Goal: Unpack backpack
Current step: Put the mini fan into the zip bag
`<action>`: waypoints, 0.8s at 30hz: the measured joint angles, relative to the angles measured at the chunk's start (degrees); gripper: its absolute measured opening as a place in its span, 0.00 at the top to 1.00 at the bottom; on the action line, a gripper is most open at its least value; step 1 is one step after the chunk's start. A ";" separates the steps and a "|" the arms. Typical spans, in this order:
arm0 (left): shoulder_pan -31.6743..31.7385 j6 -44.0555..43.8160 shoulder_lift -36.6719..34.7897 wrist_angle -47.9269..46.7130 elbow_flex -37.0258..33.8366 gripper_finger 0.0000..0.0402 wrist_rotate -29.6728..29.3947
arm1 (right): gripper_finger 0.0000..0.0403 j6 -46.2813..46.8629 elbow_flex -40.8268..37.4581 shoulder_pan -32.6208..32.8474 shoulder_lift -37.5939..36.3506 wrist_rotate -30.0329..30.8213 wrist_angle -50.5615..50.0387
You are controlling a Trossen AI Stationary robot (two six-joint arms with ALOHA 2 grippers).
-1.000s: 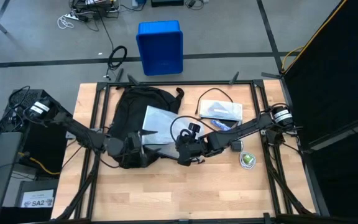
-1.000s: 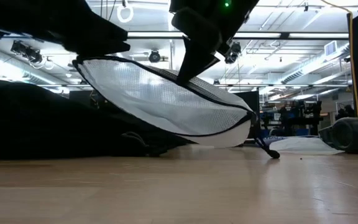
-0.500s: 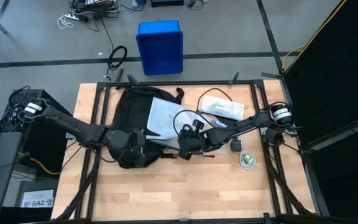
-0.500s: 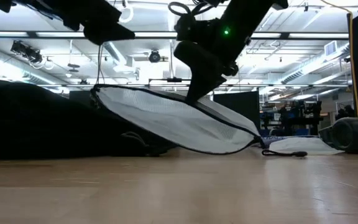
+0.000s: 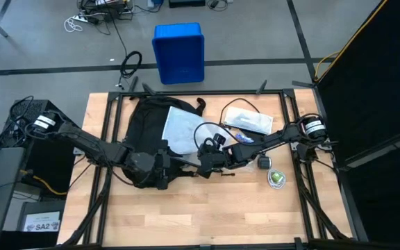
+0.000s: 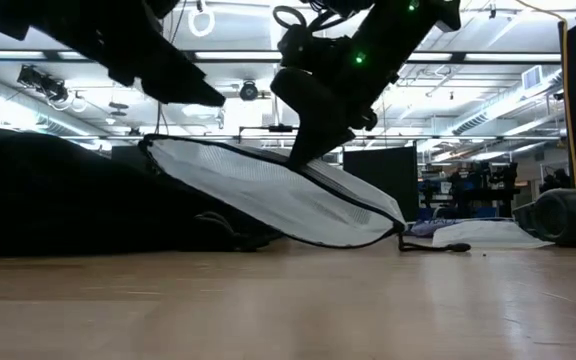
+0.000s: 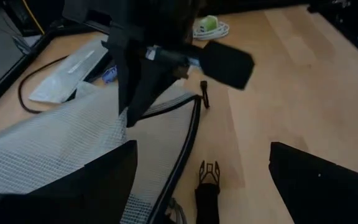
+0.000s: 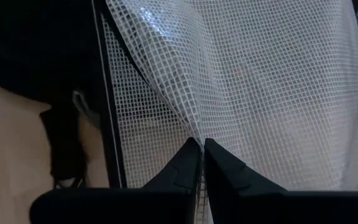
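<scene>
Your right gripper (image 8: 199, 144) is clenched on the fabric of the white mesh pouch (image 5: 180, 130), which lies half on the backpack (image 5: 146, 118); your left gripper (image 5: 164, 171), jaws spread and empty, hovers just beside it over the pack's near edge. Beyond the right jaws the pouch slopes back onto the pack. Draw the pouch clear toward the bare wood, keeping the pinch firm, and probably press the pack down with the left.

- backpack (image 5: 144, 132): black fabric
- mesh pouch (image 5: 181, 130): white grid weave, black edging
- bin (image 5: 178, 53): bright blue
- tabletop (image 5: 207, 212): pale wood planks
- small round object (image 5: 277, 178): green and white
</scene>
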 joint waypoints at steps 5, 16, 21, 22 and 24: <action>0.00 0.74 4.94 5.18 -0.04 0.18 -0.17 | 1.00 0.02 -0.06 0.30 0.00 -0.03 0.64; -0.02 3.30 6.82 6.47 -0.04 0.18 -0.11 | 1.00 0.05 -0.06 1.47 -0.02 -0.01 0.63; -0.02 9.49 3.90 4.99 -0.04 0.18 -0.58 | 1.00 -0.02 -0.06 2.38 -0.02 0.23 1.25; -0.02 9.63 3.14 5.33 -0.04 0.18 -1.25 | 1.00 -0.02 -0.06 2.60 -0.02 0.23 1.73; -0.04 9.61 1.50 5.81 -0.04 0.18 -2.99 | 1.00 -0.02 -0.06 3.03 -0.02 0.23 2.56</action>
